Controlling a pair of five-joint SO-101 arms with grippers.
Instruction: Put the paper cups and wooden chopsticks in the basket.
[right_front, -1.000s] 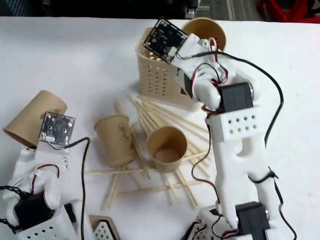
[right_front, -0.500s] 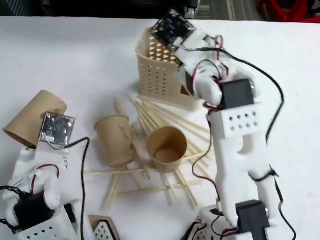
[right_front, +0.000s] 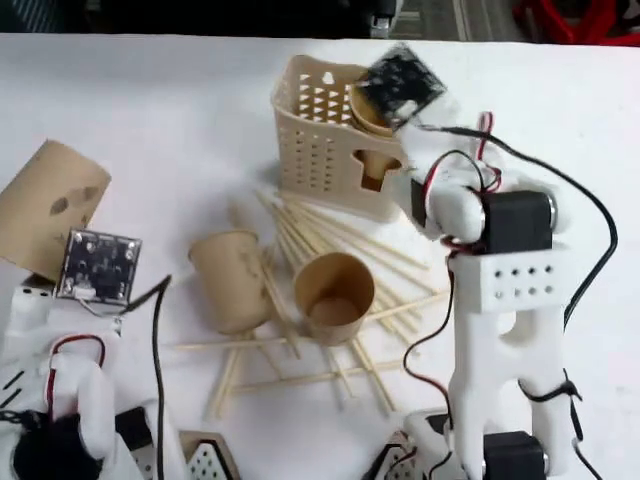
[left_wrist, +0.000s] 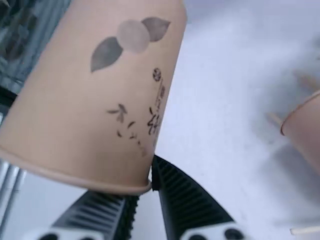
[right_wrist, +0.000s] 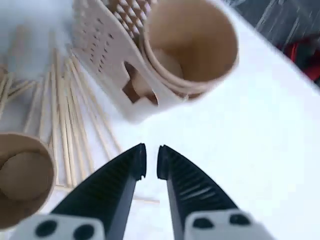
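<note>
A cream perforated basket (right_front: 315, 150) (right_wrist: 107, 55) stands at the back of the table with nested paper cups (right_front: 372, 108) (right_wrist: 192, 40) leaning in its right end. My right gripper (right_wrist: 151, 155) hovers just off that end, open by a narrow gap with nothing in it. My left gripper (left_wrist: 150, 182) is shut on the rim of a leaf-printed paper cup (left_wrist: 95, 95) (right_front: 45, 205), held up at the table's left. One cup (right_front: 228, 278) lies on its side and another (right_front: 333, 295) (right_wrist: 20, 180) stands upright among scattered wooden chopsticks (right_front: 330, 235) (right_wrist: 65, 115).
The white table (right_front: 150, 120) has bare room at the left and back left. Black cables (right_front: 160, 350) trail from both arms. The chopsticks fan out from the basket's foot toward the front, some under the two loose cups.
The right arm carried a cup over the basket, left it inside and drew back to the right. The left arm raised its cup and shifted it slightly left.
</note>
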